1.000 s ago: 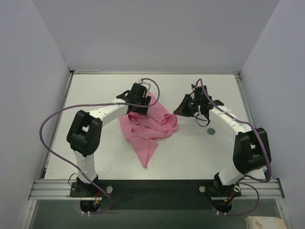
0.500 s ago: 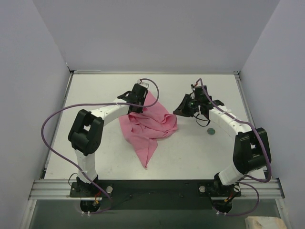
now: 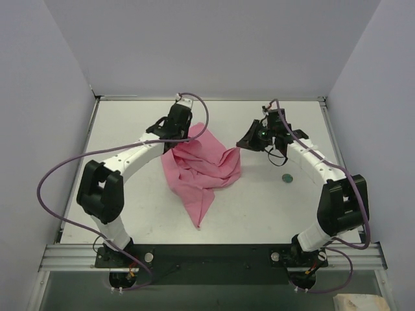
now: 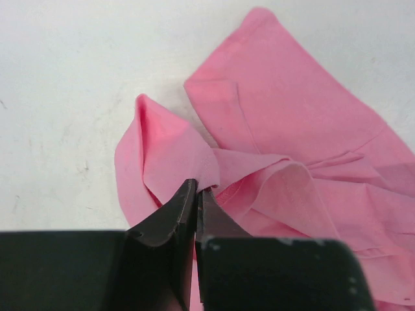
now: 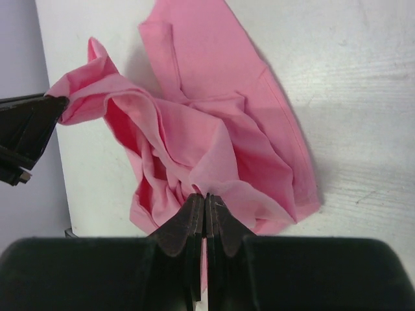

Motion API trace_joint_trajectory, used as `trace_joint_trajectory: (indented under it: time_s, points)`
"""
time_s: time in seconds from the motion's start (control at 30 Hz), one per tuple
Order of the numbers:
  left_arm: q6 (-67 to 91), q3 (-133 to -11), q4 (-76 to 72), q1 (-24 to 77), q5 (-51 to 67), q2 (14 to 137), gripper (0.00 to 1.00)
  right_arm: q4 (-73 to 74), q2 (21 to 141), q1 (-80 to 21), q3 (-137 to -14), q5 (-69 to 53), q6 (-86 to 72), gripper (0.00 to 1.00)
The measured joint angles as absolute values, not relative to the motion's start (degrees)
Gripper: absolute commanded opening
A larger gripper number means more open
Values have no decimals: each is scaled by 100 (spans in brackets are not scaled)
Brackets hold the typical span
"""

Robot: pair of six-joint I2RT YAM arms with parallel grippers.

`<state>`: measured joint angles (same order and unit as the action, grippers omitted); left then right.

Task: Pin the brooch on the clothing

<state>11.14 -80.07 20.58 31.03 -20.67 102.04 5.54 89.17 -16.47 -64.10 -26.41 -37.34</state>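
Spreading step, by the look of it: left gripper (image 4: 196, 188) and right gripper (image 5: 205, 196) each clamp shut on a fold of the T-shirt (image 3: 204, 165), so next they must draw it flat (brooch (image 3: 286, 177) lies apart on the table (image 3: 259, 207))

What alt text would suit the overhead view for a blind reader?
Two robot arms pinch a crumpled pink T-shirt on a white table, left fingers on its left edge, right fingers on its right. A small dark brooch lies apart, further right.
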Motion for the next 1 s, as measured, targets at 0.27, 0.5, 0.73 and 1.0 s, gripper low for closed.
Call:
trace_joint_trajectory:
  time_s: [0.27, 0.5, 0.73, 1.0]
  points:
    - [1114, -8064, 2053, 2832, -2075, 9153, 0, 810, 8862, -1544, -7373, -2637, -3719, 0]
    - [1087, -8283, 2067, 2801, -2051, 7994, 0, 1020, 7983, -1463, -7922, -2482, -3607, 0]
    - [1028, -8759, 2034, 2801, -2029, 6657, 0, 1048, 6436, -1466, -8309, -2108, -3479, 0]
    - [1037, -9419, 2169, 2801, -1780, 5819, 0, 1007, 5417, -1466, -8562, -1981, -3417, 0]
